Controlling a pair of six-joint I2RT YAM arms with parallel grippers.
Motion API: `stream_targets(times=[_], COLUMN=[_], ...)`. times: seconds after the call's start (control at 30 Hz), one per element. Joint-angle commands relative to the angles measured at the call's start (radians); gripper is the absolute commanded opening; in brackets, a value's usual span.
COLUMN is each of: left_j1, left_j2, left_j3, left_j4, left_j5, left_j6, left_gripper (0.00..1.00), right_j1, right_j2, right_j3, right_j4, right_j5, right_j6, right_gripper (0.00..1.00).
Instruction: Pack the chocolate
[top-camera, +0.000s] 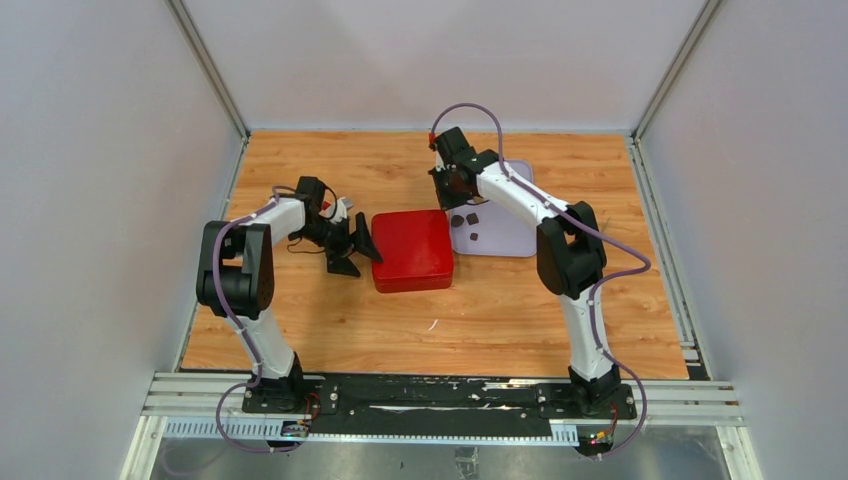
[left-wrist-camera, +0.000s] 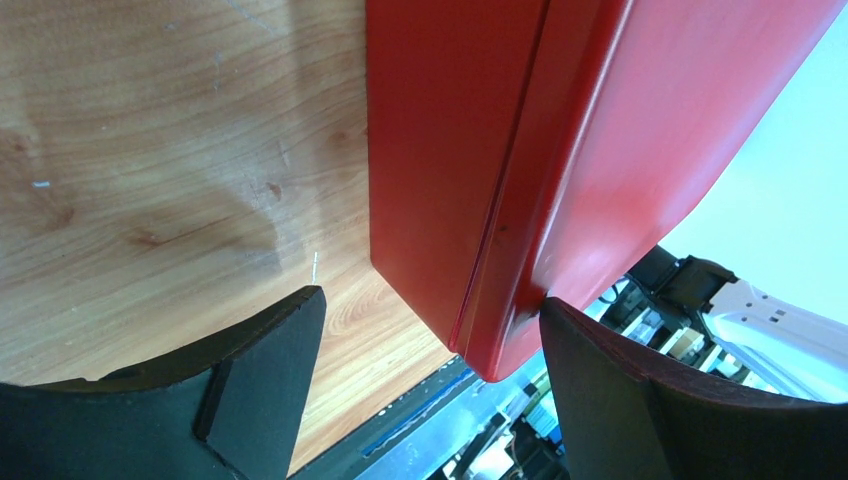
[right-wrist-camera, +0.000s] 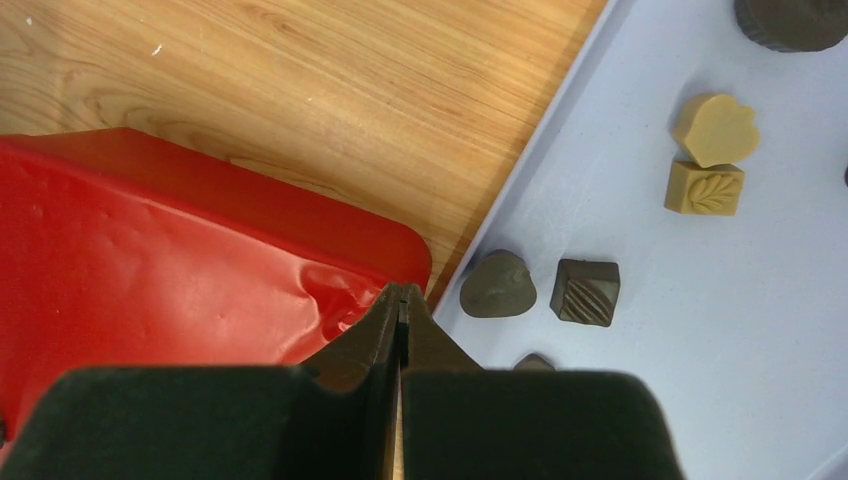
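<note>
The red box (top-camera: 412, 250) lies closed in the middle of the table. My left gripper (top-camera: 358, 255) is open at its left edge. In the left wrist view the box's corner (left-wrist-camera: 450, 150) sits between the fingers of the left gripper (left-wrist-camera: 430, 330), and one finger (left-wrist-camera: 620, 380) touches the lid's rim. Chocolate pieces (top-camera: 472, 215) lie on a lavender tray (top-camera: 505, 235) right of the box. My right gripper (top-camera: 452, 195) is shut and empty above the box's far right corner. In the right wrist view its tip (right-wrist-camera: 402, 295) is next to a dark round piece (right-wrist-camera: 498, 284) and a dark square piece (right-wrist-camera: 586, 291). Tan pieces (right-wrist-camera: 714, 128) lie farther off.
The tray (right-wrist-camera: 720, 350) nearly touches the box's (right-wrist-camera: 150, 270) right side. Grey walls close in the wooden table (top-camera: 330, 320) on the left, back and right. The arm bases and a metal rail (top-camera: 440, 400) run along the near edge.
</note>
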Motion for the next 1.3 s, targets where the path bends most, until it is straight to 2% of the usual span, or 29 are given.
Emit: stream_targets(times=[0.0, 0.37, 0.53, 0.7, 0.97, 1.27], left_j1=[-0.007, -0.007, -0.007, -0.008, -0.007, -0.007], left_j2=[0.010, 0.009, 0.012, 0.011, 0.010, -0.014], left_j3=[-0.027, -0.032, -0.035, -0.040, -0.039, -0.045], left_j4=[-0.036, -0.051, -0.054, -0.056, -0.060, -0.062], left_j5=[-0.051, -0.069, -0.071, -0.072, -0.072, -0.072], left_j6=[0.037, 0.054, 0.055, 0.058, 0.057, 0.055], left_gripper=[0.83, 0.83, 0.83, 0.82, 0.82, 0.82], right_j1=[-0.003, -0.003, -0.002, 0.012, 0.066, 0.071], right_j2=[-0.013, -0.108, -0.248, -0.380, -0.423, -0.445], right_j3=[-0.026, -0.094, -0.258, -0.446, -0.651, -0.713], right_j4=[-0.014, -0.005, 0.102, 0.183, 0.216, 0.211], right_j5=[-0.050, -0.063, -0.130, -0.267, -0.504, -0.447], right_j6=[-0.002, -0.001, 0.014, 0.008, -0.062, -0.029], right_gripper=[0.00, 0.00, 0.00, 0.00, 0.00, 0.00])
